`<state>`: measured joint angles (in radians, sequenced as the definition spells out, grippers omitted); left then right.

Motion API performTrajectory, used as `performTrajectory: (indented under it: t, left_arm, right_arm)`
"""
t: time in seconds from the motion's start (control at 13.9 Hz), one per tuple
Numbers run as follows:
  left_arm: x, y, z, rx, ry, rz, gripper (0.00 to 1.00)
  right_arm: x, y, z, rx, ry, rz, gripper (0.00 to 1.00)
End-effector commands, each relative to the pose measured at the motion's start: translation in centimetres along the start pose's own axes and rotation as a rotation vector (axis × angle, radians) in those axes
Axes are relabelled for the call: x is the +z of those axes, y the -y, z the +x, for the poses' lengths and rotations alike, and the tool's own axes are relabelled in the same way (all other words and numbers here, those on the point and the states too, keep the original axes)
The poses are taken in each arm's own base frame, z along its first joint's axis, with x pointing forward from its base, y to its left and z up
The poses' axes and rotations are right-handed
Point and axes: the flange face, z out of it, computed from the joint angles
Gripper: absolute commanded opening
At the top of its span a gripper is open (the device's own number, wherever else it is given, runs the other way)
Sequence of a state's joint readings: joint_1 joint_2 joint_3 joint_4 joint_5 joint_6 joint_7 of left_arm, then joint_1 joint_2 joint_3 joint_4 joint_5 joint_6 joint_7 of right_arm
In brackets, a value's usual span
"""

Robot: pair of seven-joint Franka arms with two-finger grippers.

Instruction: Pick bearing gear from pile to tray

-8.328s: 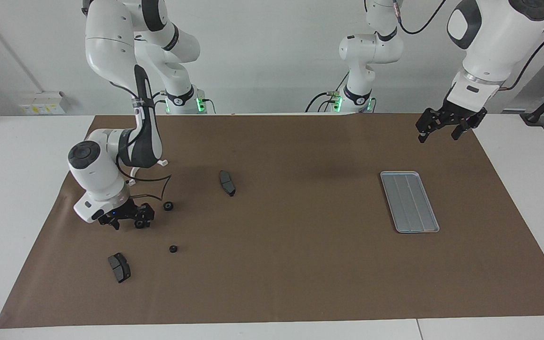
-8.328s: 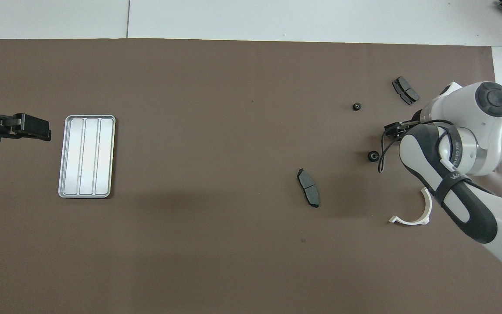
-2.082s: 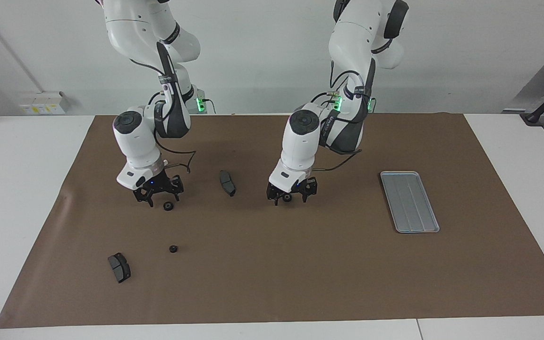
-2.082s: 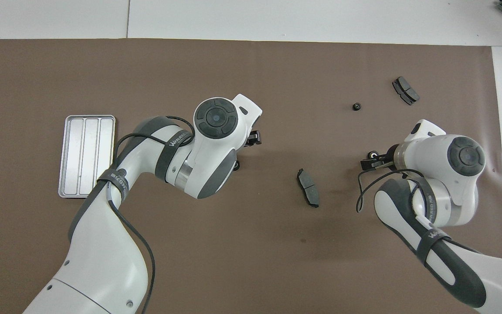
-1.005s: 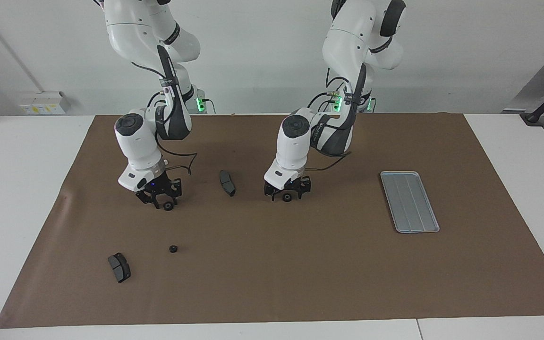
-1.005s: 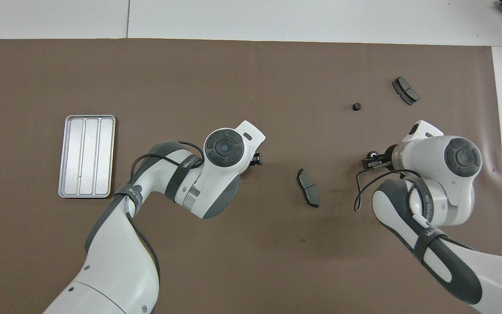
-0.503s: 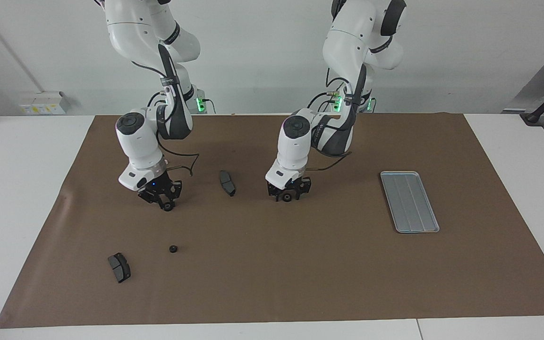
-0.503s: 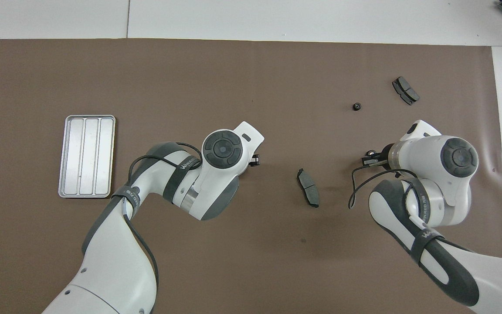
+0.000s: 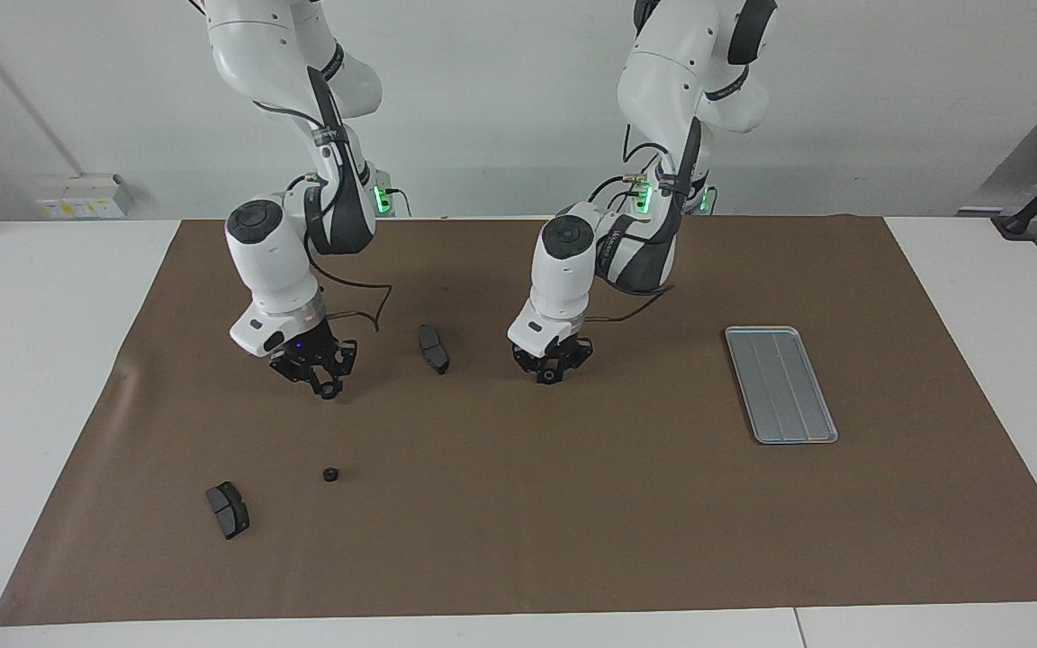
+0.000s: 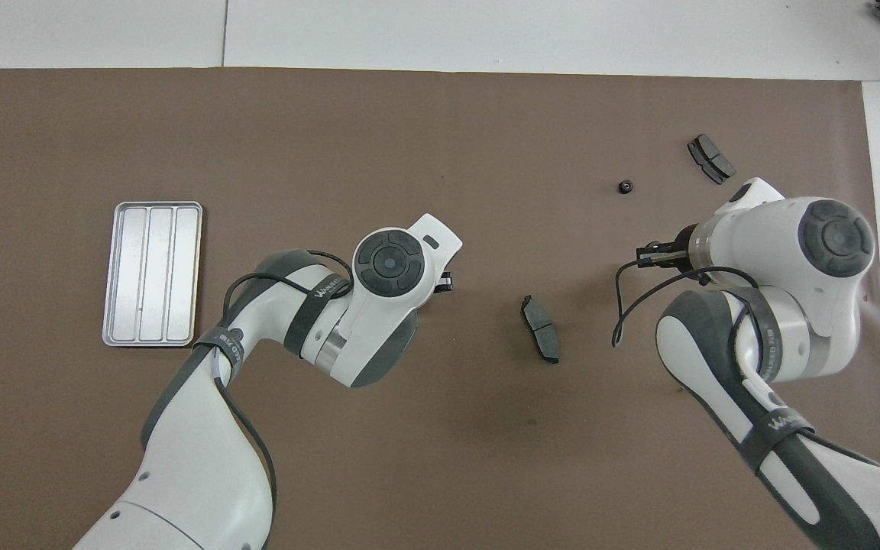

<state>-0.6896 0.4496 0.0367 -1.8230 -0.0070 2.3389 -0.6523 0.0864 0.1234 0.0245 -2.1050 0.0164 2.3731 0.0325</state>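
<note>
Facing view: my right gripper (image 9: 328, 389) is pinched on a small black gear (image 9: 329, 391) at the pile's end of the mat; my left gripper (image 9: 552, 373) is closed on another gear (image 9: 552, 374), I think, mid-mat beside a brake pad (image 9: 434, 349). The tray (image 9: 780, 384) lies empty toward my left arm's end; one loose gear (image 9: 330, 473) lies on the mat. Risk: thin round parts could twist out if the pinch is off-centre during the carry.

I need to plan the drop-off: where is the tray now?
The tray lies flat on the brown mat toward the left arm's end of the table, apart from the scattered parts, nothing in it.
</note>
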Motion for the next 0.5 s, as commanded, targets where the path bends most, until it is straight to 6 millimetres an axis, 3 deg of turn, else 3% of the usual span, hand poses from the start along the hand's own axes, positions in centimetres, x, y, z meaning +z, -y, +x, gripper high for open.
performTrajectory:
  t: [0.0,0.14,0.29,0.43]
  left_arm:
    - [-0.4,0.6,-0.4,0.003,0.0,0.014,0.0]
    - [-2.7,1.0,2.0,-0.025,0.003,0.018,0.0]
    - [-5.7,4.5,6.3,-0.098,0.001,0.021,0.0]
    - [-7.8,9.5,8.8,-0.115,-0.011,0.012,0.0]
  right_arm:
    - [-3.4,2.5,1.0,0.058,0.017,0.018,0.0]
    - [-4.4,3.0,1.1,0.059,0.025,0.019,0.0]
    - [-4.7,3.0,1.0,0.062,0.022,0.019,0.0]
    - [-4.7,3.8,0.9,0.081,0.024,0.021,0.0]
